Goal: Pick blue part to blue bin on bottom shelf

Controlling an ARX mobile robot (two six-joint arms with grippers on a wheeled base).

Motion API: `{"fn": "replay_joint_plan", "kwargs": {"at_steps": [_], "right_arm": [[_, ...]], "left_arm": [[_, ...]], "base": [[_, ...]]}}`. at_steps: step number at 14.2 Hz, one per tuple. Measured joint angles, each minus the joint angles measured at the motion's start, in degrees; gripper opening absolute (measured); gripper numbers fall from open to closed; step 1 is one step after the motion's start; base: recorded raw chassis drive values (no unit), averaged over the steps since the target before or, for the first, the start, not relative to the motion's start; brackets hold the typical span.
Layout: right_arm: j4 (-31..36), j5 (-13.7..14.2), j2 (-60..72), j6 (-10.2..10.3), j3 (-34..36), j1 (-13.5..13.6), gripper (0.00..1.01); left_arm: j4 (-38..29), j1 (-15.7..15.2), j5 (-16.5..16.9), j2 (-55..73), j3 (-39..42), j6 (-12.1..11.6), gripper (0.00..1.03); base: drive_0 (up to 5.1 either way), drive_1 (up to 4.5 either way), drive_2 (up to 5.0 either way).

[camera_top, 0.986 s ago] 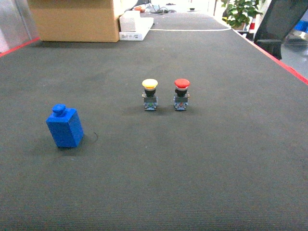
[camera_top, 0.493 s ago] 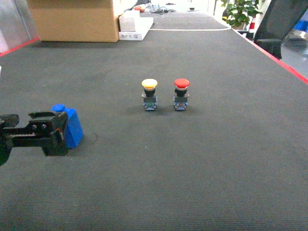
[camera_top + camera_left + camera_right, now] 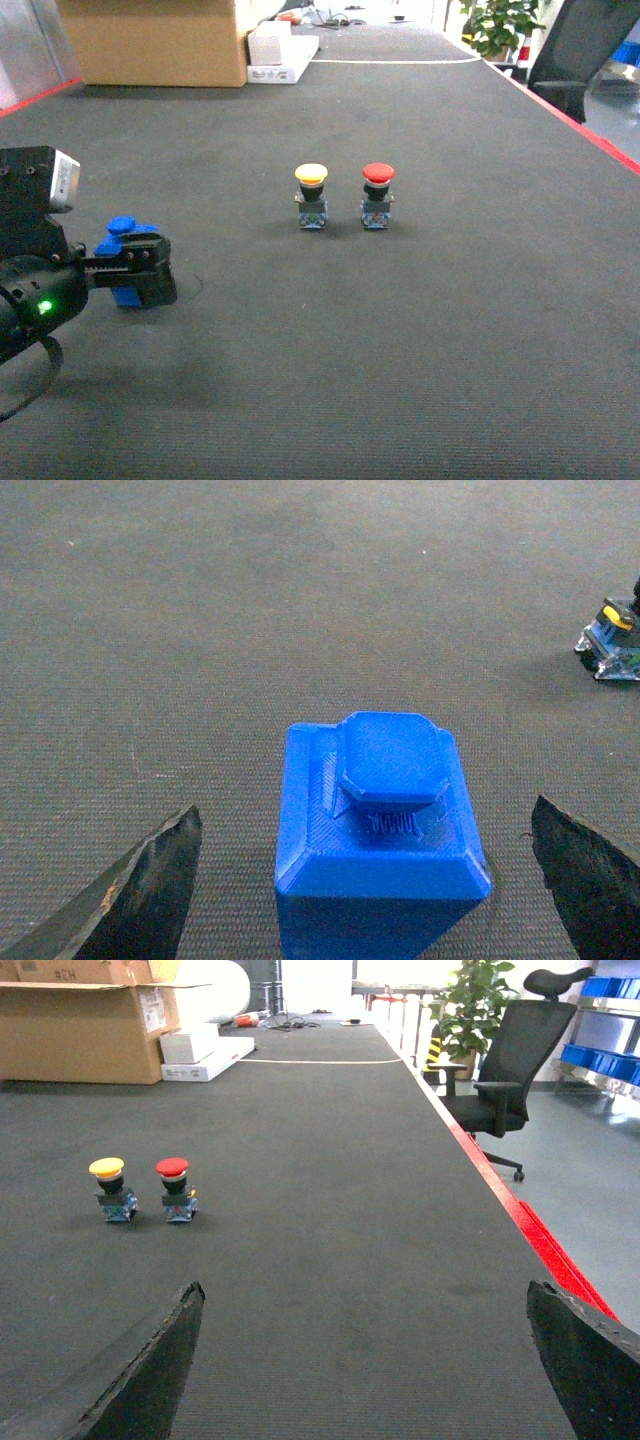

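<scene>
A: Checked for readable writing?

B: Found none legible. Noted a pale label with dark print on the cardboard box point(image 3: 90, 1015) and dark marks on the white carton point(image 3: 282, 55) beside it, all too small to make out. Saw small raised marks like lettering on the blue part point(image 3: 385, 810), too small to read.

A: Located the blue part where?

B: Upright on the dark mat point(image 3: 420, 350), at the left of the head view, well apart from the yellow button point(image 3: 311, 196) and red button point(image 3: 377, 196), which stood side by side near the middle.

A: Logged the left gripper point(image 3: 150, 264)?

B: Spread wide, holding nothing. In the left wrist view, recorded one fingertip on each side of the part, with bare mat showing between each tip and the blue body. In the head view, found the near finger covering the middle of the body, leaving the round knob and some blue above and below the finger clear; could not judge contact from there. Also noted a green light point(image 3: 42, 307) on the arm, seen in the head view only.

A: And the right gripper point(image 3: 365, 1290)?

B: Out of the head view. In the right wrist view, spread wide above bare mat, gripping nothing. Picked up there an office chair point(image 3: 500, 1070), a potted plant point(image 3: 470, 1005) and a red strip point(image 3: 545, 1250) along the mat's edge.
</scene>
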State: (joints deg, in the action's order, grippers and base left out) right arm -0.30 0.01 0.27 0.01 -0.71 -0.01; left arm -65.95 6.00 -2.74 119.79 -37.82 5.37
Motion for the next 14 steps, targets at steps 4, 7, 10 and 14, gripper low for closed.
{"fn": "replay_joint_plan", "kwargs": {"at_steps": [4, 7, 10, 14], "right_arm": [[0.0, 0.0, 0.0, 0.0, 0.0, 0.0, 0.98], [0.02, 0.0, 0.0, 0.0, 0.0, 0.0, 0.98], [0.02, 0.0, 0.0, 0.02, 0.0, 0.0, 0.98], [0.0, 0.0, 0.0, 0.0, 0.0, 0.0, 0.98]], "left_arm": [[1.44, 0.11, -0.15, 3.28, -4.0, -0.17, 0.98], [2.51, 0.17, -0.31, 3.72, -5.05, 0.24, 0.87], [2.69, 0.17, -0.81, 3.83, -5.31, 0.26, 0.51], [2.8, 0.17, -0.22, 1.81, -3.8, 0.04, 0.44]], "base": [[0.0, 0.0, 0.0], [0.0, 0.0, 0.0], [0.0, 0.0, 0.0], [0.0, 0.0, 0.0]]}}
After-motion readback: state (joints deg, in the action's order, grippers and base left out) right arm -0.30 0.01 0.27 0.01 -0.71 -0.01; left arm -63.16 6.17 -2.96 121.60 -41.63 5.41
